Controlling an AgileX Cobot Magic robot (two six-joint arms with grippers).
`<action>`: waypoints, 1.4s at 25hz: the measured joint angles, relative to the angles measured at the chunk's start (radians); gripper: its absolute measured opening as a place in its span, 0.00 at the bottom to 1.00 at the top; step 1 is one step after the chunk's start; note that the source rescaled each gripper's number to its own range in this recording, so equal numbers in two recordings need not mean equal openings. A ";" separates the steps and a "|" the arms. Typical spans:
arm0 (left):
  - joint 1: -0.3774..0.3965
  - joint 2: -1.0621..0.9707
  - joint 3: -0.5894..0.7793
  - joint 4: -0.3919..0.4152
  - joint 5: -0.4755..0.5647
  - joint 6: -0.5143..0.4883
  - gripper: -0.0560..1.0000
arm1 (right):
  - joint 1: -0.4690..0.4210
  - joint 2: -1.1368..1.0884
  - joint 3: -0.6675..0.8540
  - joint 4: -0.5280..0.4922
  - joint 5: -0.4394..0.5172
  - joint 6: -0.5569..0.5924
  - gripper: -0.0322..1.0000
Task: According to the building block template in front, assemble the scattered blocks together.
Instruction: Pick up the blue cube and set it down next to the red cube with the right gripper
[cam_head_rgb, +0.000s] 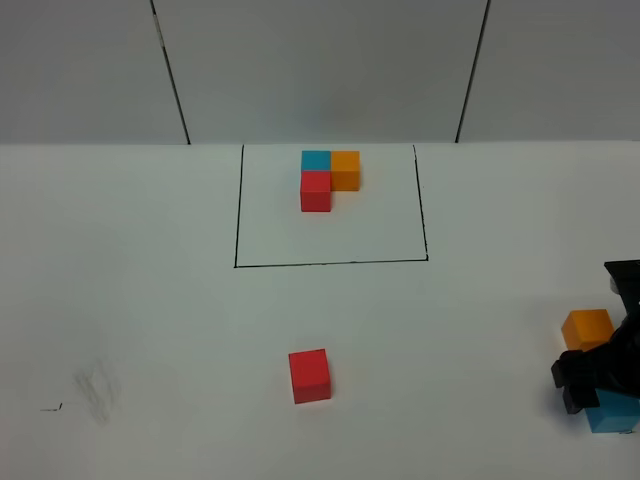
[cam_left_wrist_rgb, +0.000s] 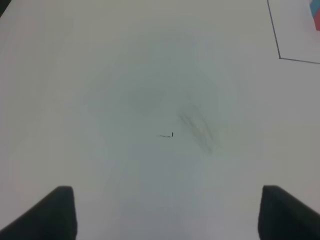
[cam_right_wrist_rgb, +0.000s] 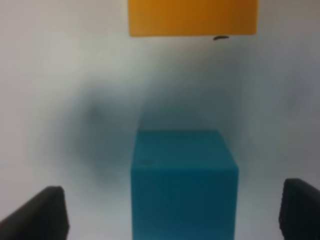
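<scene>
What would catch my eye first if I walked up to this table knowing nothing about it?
Most likely the neat L of blue, orange and red cubes inside the black drawn rectangle at the far side. Next, the lone red cube near the middle front. At the front right, the black right gripper is open and straddles a blue cube, with an orange cube just beyond.

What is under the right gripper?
The blue cube, ungripped, in the open right gripper; orange cube beyond. From above, the gripper hides part of the blue cube.
</scene>
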 joint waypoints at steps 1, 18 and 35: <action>0.000 0.000 0.000 0.000 0.000 0.000 1.00 | 0.000 0.011 0.000 0.000 -0.001 0.000 0.80; 0.000 0.000 0.000 0.000 0.000 0.000 1.00 | 0.000 0.089 0.000 0.000 -0.058 0.001 0.76; 0.000 0.000 0.000 0.000 0.000 0.000 1.00 | 0.000 0.089 0.000 0.000 -0.060 0.001 0.22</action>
